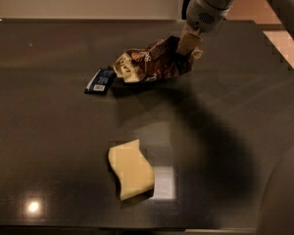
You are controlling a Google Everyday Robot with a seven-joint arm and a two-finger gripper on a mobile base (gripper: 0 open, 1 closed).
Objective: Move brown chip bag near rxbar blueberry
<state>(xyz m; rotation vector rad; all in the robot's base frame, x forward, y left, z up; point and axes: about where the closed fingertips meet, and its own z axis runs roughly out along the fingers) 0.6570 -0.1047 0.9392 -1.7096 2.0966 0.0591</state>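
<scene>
My tool (188, 44) is letting go of the right end of the crinkled dark-brown chip bag (149, 63), whose left edge sits just beside the flat dark-blue bar wrapper (100, 81). Open dark bench (44, 131) lies leftward.

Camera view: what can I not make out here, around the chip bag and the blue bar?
- Gripper, opening at the right end of the brown chip bag: its arm is cut off by the top edge.
- Bag and rxbar blueberry: touching or apart is hidden by the bag's left edge.
- Bar's label: too small to read.
</scene>
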